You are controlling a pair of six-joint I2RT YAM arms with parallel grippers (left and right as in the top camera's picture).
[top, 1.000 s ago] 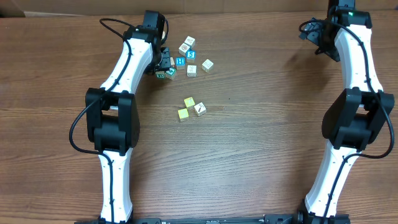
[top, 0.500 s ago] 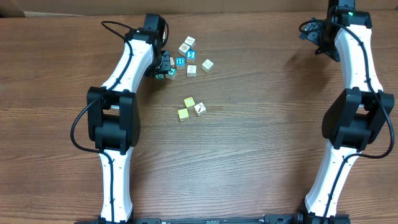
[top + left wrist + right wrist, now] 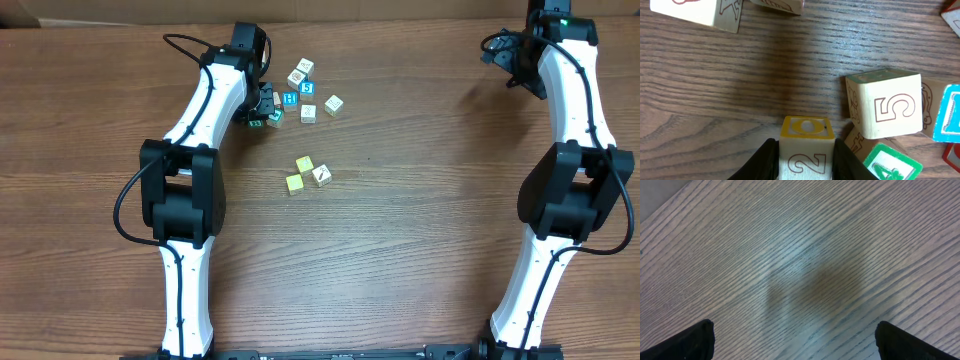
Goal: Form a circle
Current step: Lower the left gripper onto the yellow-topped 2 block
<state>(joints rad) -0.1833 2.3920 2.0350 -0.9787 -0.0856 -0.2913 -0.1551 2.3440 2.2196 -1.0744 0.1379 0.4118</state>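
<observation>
left gripper [image 3: 806,162] was pinching a small wooden block [image 3: 806,150] when we looked through its wrist camera. its two dark fingers [image 3: 762,161] sat flush against the block's opposite sides. the block carried an outlined 2 on the face toward the camera and had a yellow top with a ring-shaped letter. it rested on the wood grain of the table [image 3: 715,90]. just to its right we saw a pale block marked 5 [image 3: 887,107], tilted a little, and just below that a green-edged block [image 3: 885,162]. a blue-framed block [image 3: 949,117] lay at the right edge, beside the 5. two more pale blocks showed only as cut-off corners along the top.

from overhead, we found this gripper at the left side of the bigger bunch [image 3: 305,95] of cubes on the far part of the table, with the left arm [image 3: 205,110] stretched toward it.

the circle [image 3: 307,173] lay nearer the middle of the table, on the near side of the bunch and well apart from the gripper. we counted three cubes there: two yellow ones and a white one with a dark mark, close together in a tight cluster.

right gripper [image 3: 795,345] was spread wide, its fingers [image 3: 690,341] showing only at the lower corners of its wrist view, with wood grain beneath. overhead, the right arm [image 3: 570,110] reached to the far right corner, well apart from every cube.
</observation>
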